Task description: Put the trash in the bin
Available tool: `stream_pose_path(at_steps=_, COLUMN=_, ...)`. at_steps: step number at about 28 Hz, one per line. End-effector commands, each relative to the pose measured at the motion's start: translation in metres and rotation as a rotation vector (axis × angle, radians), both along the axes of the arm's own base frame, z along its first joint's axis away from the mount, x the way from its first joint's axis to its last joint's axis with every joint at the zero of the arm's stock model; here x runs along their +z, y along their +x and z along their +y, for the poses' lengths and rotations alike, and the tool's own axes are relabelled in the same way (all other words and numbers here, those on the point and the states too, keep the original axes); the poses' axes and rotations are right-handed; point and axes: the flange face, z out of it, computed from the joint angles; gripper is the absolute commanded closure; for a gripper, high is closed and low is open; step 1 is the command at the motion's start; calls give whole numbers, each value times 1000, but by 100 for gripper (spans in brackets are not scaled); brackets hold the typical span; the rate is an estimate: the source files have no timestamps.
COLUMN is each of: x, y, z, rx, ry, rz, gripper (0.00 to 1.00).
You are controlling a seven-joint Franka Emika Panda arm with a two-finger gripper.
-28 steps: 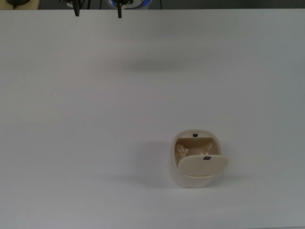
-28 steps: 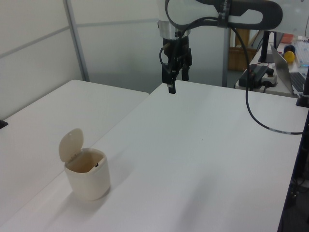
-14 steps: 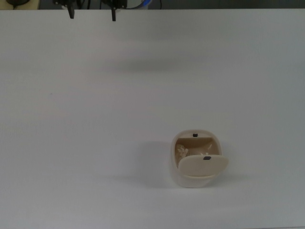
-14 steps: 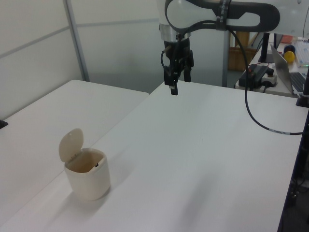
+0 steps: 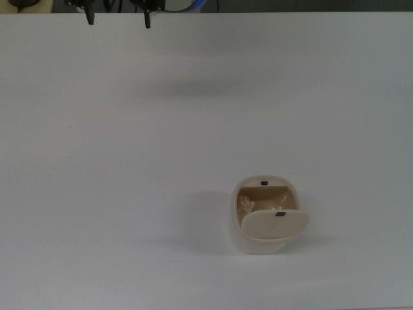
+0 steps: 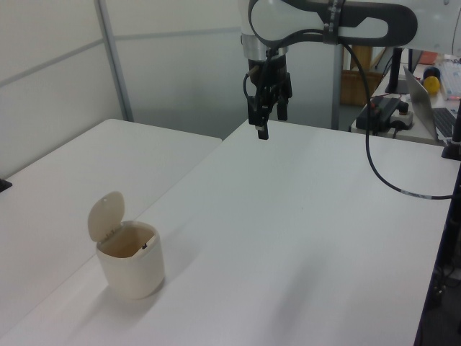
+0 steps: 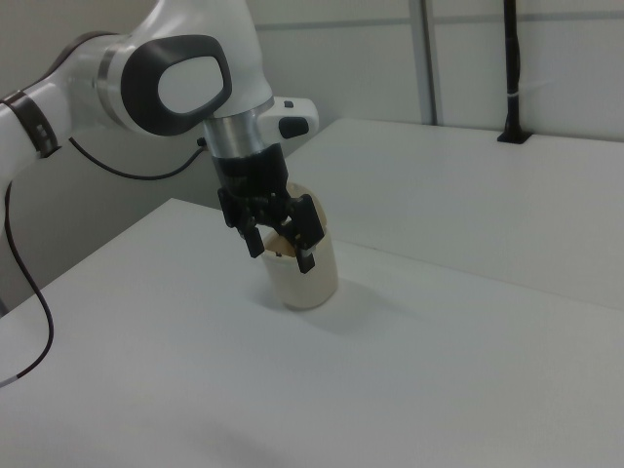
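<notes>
The trash lies inside the bin, lid tipped up, at about five o'clock on the white worktop in the top view. The claw hangs at eleven o'clock, fingers spread wide, holding nothing.

Open-lidded bin on white table, claw well apart above.

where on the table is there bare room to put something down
Nearly all of the table is bare. In the top view the only thing on it is the bin, lower right, with the trash inside. Everything to the top view's left of the bin and above it is free. The gripper hangs open at the top edge.
</notes>
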Motion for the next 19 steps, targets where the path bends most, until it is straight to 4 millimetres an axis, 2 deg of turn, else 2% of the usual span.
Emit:
stream_pose_path(at_steps=1, x=-4, y=-3, z=3, rx=21, ry=-7, rz=24, gripper=0)
stream_pose_path(at_steps=8, x=-2, y=-3, z=-3, rx=13, ry=-3, rz=19, gripper=0)
stream_pose_path(at_steps=19, x=-4, y=-3, z=-1, rx=12, ry=-7, rz=22, gripper=0)
